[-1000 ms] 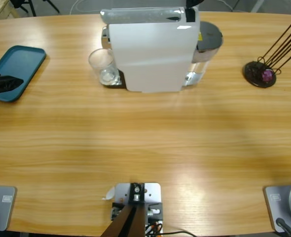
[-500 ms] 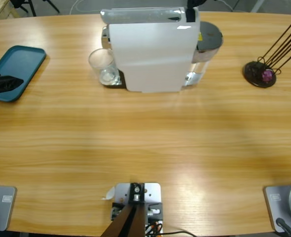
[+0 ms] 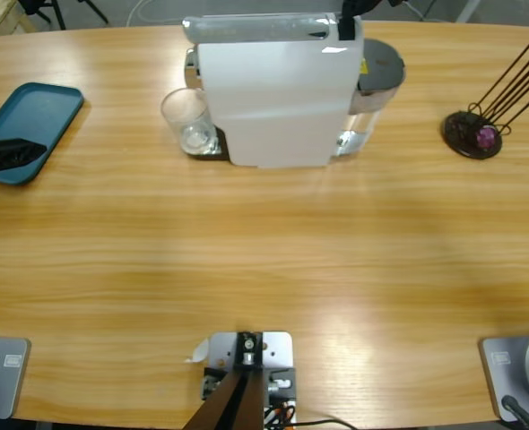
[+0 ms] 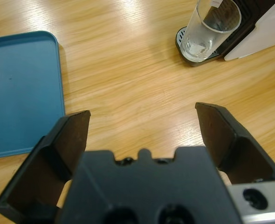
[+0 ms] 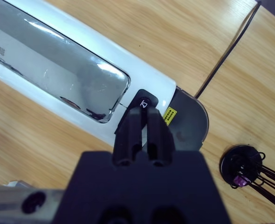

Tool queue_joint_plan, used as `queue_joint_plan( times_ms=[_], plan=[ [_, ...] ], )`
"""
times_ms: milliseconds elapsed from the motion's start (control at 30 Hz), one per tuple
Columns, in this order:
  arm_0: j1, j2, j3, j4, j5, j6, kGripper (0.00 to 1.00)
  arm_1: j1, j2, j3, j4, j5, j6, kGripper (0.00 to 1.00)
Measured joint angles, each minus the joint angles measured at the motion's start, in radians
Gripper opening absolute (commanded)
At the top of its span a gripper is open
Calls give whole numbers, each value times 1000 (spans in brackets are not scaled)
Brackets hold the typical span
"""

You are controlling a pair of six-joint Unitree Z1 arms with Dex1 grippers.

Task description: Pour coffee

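Desk from above: coffee machine [image 3: 273, 90] at far edge, middle; glass [image 3: 189, 122] upright on drip tray [image 3: 212, 148] at machine's left end. Little liquid visible in glass, so I judge brewing barely begun, pouring left. Teal tray [image 3: 27, 130] at left edge.

Left wrist: my left gripper [image 4: 144, 126] released, jaws spread wide, nothing held, near tray. Glass mouth points up, long axis vertical.

Right wrist: my right gripper [image 5: 144, 119] clenched, tips at machine's button [image 5: 144, 102]. Capsule holder [image 5: 242, 172] well apart.

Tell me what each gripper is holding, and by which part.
Nothing is held. The left gripper is open over bare table beside the blue tray. The right gripper is shut, empty, its tips at the coffee machine button.
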Motion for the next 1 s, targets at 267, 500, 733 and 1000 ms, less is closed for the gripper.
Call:
queue_joint_plan(
  times_ms=[267, 500, 733, 1000],
  plan=[
    [0, 4, 0, 0, 0, 0, 977, 5, 9, -2, -7, 8, 0, 0],
    [0, 7, 0, 0, 0, 0, 977, 8, -20, 67, -78, 12, 17, 0],
    [0, 12, 0, 0, 0, 0, 983, 15, -39, 98, -115, 28, 29, 0],
    [0, 15, 0, -1, 0, 0, 1000, 27, -77, -208, 97, 6, -92, 734]
  ],
)
